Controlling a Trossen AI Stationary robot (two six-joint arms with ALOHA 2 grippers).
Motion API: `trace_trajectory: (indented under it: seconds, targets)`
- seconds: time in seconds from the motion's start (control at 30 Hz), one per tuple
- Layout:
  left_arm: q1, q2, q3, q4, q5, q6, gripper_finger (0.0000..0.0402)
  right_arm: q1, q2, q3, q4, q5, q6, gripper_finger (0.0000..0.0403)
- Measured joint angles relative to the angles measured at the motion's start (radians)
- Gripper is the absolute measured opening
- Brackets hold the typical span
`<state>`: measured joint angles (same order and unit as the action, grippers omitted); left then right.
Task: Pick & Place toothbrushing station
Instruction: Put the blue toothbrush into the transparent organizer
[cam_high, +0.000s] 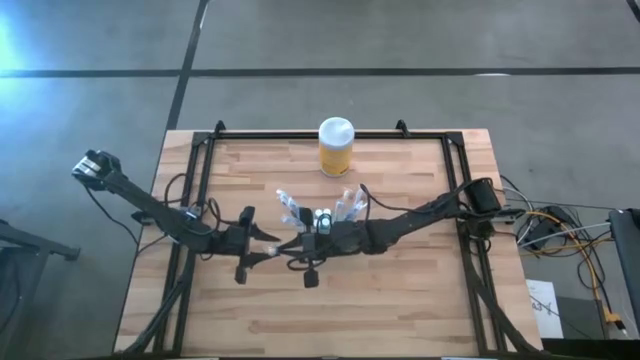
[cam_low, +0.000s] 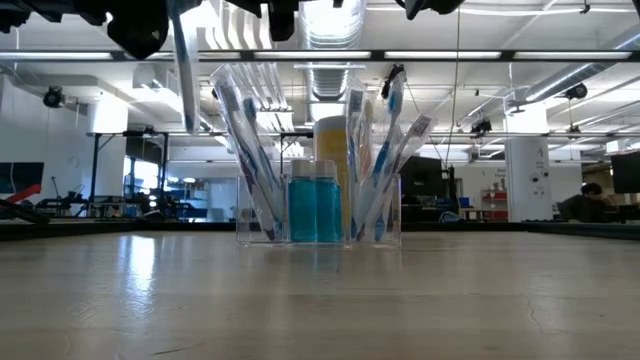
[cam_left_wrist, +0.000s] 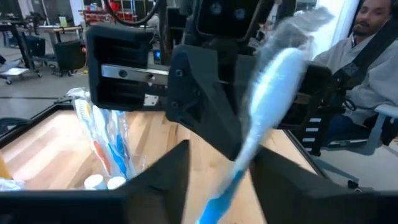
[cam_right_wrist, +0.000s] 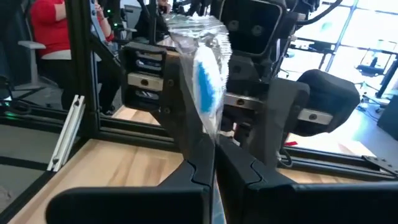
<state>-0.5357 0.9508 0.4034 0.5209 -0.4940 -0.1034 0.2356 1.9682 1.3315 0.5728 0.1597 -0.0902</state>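
The toothbrushing station (cam_high: 320, 212), a clear holder (cam_low: 318, 200), stands on the table's middle with wrapped blue-and-white toothbrushes (cam_low: 250, 150) leaning out of it and blue, white-capped tubes (cam_low: 315, 205) inside. Just near of it my two grippers face each other. My right gripper (cam_right_wrist: 214, 168) is shut on one wrapped toothbrush (cam_right_wrist: 204, 74). My left gripper (cam_left_wrist: 221, 180) is open, one finger on each side of that toothbrush (cam_left_wrist: 261, 106). I cannot tell whether they touch it. In the high view the toothbrush (cam_high: 270, 250) shows between my left gripper (cam_high: 255, 248) and my right gripper (cam_high: 292, 246). My right gripper pinches the wrapped toothbrush's handle (cam_right_wrist: 211, 140) between its two fingers, below the blue head. The fingers come level from the table's right side and lie across the brush. The brush stands about upright, lifted clear of the table, its lower end (cam_low: 183, 100) hanging free.
A yellow jar with a white lid (cam_high: 336, 147) stands behind the station near the far edge. A black frame (cam_high: 200, 150) runs along the table's far and side edges. People sit beyond the table (cam_left_wrist: 373, 62) (cam_right_wrist: 50, 31).
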Motion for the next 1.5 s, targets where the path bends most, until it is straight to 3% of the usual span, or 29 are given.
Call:
trace_trajectory:
  seconds: [0.23, 0.6, 0.87, 1.13, 1.33, 1.5]
  targets:
    - [0.016, 0.007, 0.000, -0.010, 0.017, 0.017, 0.0031, -0.002, 0.000, 0.000, -0.005, 0.010, 0.004, 0.0008]
    - [0.017, -0.001, 0.000, -0.024, 0.036, 0.064, 0.0023, -0.002, -0.010, 0.001, -0.023, -0.030, 0.033, 0.0019]
    - [0.019, -0.005, 0.000, -0.028, 0.035, 0.069, 0.0022, 0.003, -0.101, 0.002, -0.135, -0.046, 0.054, 0.0103]
    - [0.019, -0.061, 0.000, -0.029, 0.012, 0.159, 0.0022, 0.031, -0.228, -0.020, -0.423, -0.013, 0.166, 0.0164]
    - [0.043, -0.112, -0.001, 0.085, 0.059, 0.266, 0.0022, 0.124, -0.361, -0.225, -0.227, 0.120, 0.093, 0.0127]
    - [0.097, -0.078, -0.040, 0.113, 0.074, 0.095, 0.0022, 0.176, -0.429, -0.462, 0.058, 0.290, 0.073, 0.0064]
